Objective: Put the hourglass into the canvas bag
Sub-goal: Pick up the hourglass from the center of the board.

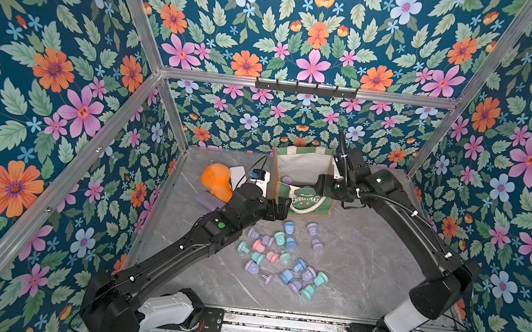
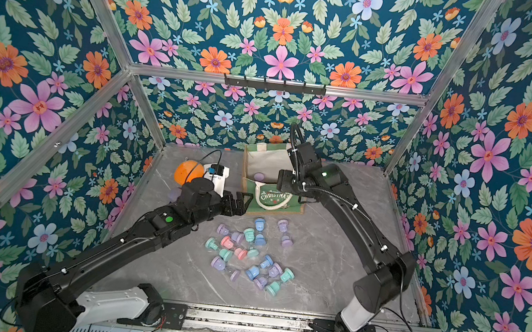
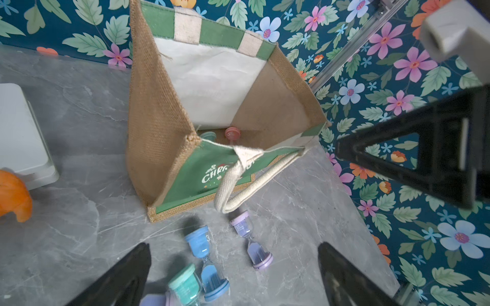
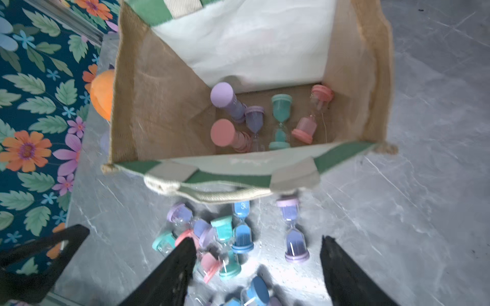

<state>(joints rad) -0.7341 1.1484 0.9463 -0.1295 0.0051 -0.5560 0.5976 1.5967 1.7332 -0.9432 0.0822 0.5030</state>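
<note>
The canvas bag [image 1: 301, 169] [image 2: 266, 162] stands open at the back of the table, green front with white print and a rope handle [image 3: 238, 182]. Inside it lie several hourglasses [image 4: 278, 119], pink, purple and teal; one purple cap [image 1: 287, 178] shows in both top views. Several more hourglasses [image 1: 282, 254] [image 2: 248, 253] lie scattered on the table in front. My right gripper [image 4: 257, 239] [image 1: 323, 188] hovers over the bag's front right edge, open and empty. My left gripper [image 3: 233, 245] [image 1: 281, 209] is open and empty beside the bag's front left corner.
An orange object [image 1: 216, 181], a white device with a cable [image 1: 257, 181] and a lavender item [image 1: 208, 200] sit left of the bag. A white box [image 3: 21, 132] lies near them. Floral walls and an aluminium frame enclose the grey table [image 1: 367, 253].
</note>
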